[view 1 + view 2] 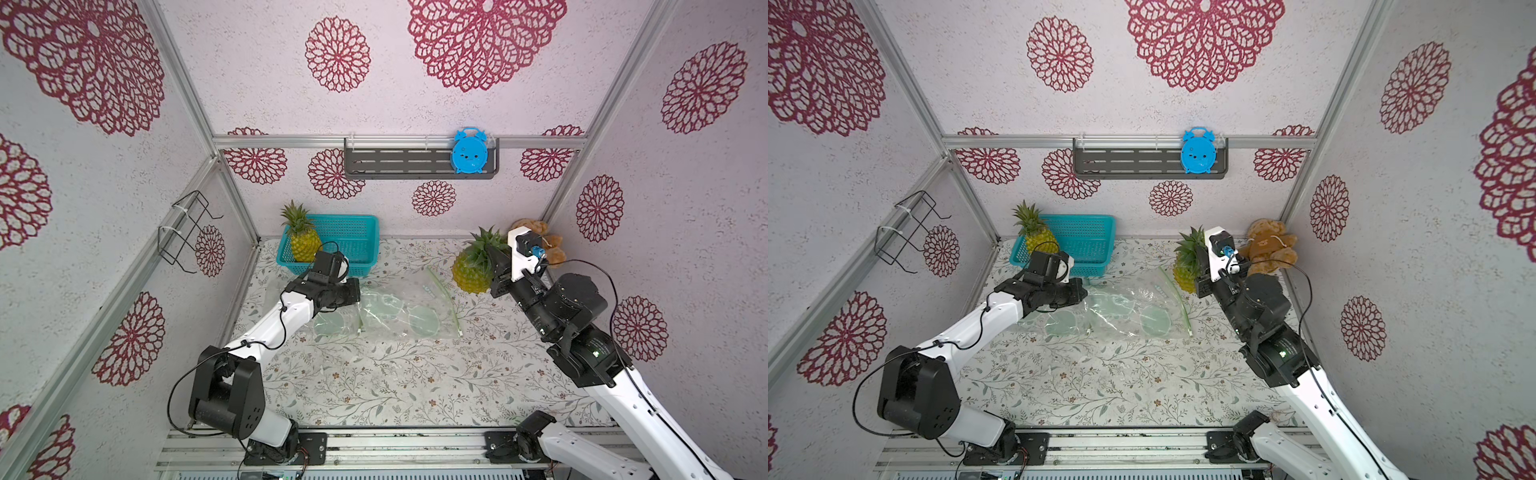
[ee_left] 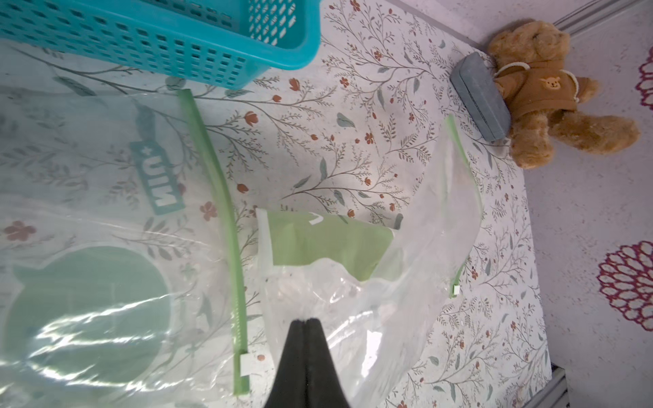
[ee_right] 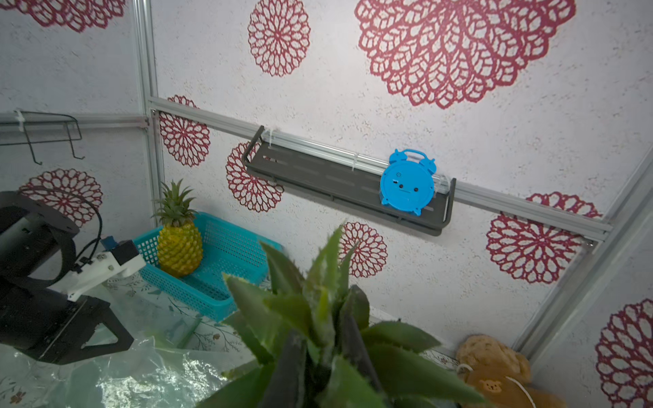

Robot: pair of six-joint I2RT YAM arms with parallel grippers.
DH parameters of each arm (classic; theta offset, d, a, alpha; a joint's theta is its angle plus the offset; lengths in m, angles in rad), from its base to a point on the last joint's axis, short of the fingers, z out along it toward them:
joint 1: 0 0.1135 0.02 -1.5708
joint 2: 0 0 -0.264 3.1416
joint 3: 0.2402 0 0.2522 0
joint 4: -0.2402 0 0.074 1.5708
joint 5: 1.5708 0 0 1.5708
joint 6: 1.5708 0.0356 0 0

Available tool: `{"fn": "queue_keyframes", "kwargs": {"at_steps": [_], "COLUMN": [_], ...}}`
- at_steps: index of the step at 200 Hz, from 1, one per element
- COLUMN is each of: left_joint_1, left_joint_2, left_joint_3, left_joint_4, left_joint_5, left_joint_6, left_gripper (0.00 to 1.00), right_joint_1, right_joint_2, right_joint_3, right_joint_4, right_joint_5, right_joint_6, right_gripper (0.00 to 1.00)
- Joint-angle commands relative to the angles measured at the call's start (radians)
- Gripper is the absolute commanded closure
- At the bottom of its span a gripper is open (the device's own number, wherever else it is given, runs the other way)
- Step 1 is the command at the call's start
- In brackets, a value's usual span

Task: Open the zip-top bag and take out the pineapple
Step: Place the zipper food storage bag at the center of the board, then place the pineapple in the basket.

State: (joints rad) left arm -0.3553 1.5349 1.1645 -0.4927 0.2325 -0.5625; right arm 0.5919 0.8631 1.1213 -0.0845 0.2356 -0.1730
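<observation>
The floral-patterned desk (image 1: pixel 374 382) carries a teal basket (image 1: pixel 332 216) at its far left and a clear zip-top bag (image 1: pixel 395 307) crumpled across the middle. In the far right corner sits a brown teddy bear (image 1: pixel 1266 245), with a grey case (image 2: pixel 480 95) just beside it.

Right gripper (image 1: pixel 492 254): fingertips lost in pineapple (image 1: pixel 469 274) crown, both top views. Right wrist view: crown blurred, fruit body cut off by the frame edge. Teddy bear (image 1: pixel 556 254), far right worktop corner, half hidden behind that wrist in a top view.
</observation>
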Motion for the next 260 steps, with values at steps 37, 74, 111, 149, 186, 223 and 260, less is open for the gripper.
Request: {"fn": "queue_keyframes", "kwargs": {"at_steps": [37,74,111,149,186,223,260], "left_joint_1": [-0.052,-0.051,-0.052,-0.051,-0.055,-0.062,-0.066], "left_joint_2": [0.099,0.105,0.032,-0.091,-0.224,-0.325,-0.389], "left_joint_3": [0.075,0.118,0.124,0.083,0.031,0.019,0.019], "left_joint_4": [0.075,0.05,0.042,0.051,0.083,0.075,0.09], "left_joint_5": [-0.016,-0.071,-0.125,-0.151,0.0,0.2,0.383], "left_joint_6": [-0.049,-0.025,0.024,0.1,0.228,0.344,0.391], "left_gripper": [1.0,0.72,0.46,0.4,0.39,0.36,0.32], "right_joint_1": [-0.027,-0.064,-0.108,-0.118,-0.118,-0.117,-0.106], "right_joint_2": [-0.027,-0.011,0.028,0.074,0.134,0.214,0.302], "right_joint_3": [-0.023,-0.06,-0.062,-0.054,-0.015,0.04,0.116], "right_joint_4": [0.118,0.128,0.134,0.161,0.169,0.202,0.214], "right_joint_5": [0.053,-0.007,-0.13,-0.23,-0.372,-0.584,-0.793], "right_joint_6": [0.002,0.049,0.109,0.144,0.162,0.205,0.224], "right_gripper": [1.0,1.0,1.0,1.0,1.0,1.0,1.0]}}
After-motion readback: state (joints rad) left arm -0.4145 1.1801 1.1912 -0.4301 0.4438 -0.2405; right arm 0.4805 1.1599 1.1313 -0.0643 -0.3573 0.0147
